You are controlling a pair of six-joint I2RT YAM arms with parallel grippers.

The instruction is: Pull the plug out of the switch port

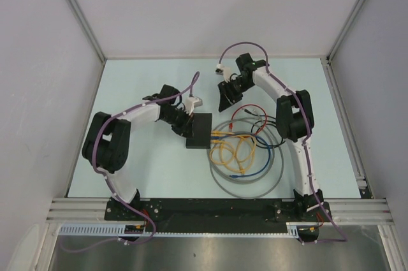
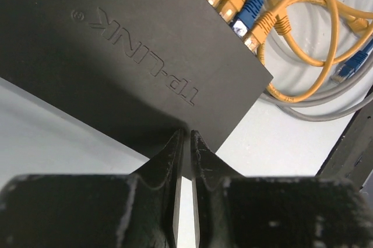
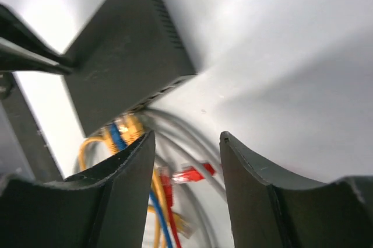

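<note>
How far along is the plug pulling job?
Done: nothing visible; four plugs sit in the switch. In hand: the left tool, nearly closed, is at the switch's edge; the right tool is open and empty. To do: grip a plug and pull it out.

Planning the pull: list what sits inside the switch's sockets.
Three yellow plugs and one blue plug sit in the switch along one edge. Their tips and the socket interiors are hidden.

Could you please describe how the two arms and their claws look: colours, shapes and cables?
Both the left arm and the right arm have white links between bulky black joints. A purple cable runs along each. The left claw and right claw are matte black, each with two curved, scuffed fingers tapering to the tips. No markings are visible.
</note>
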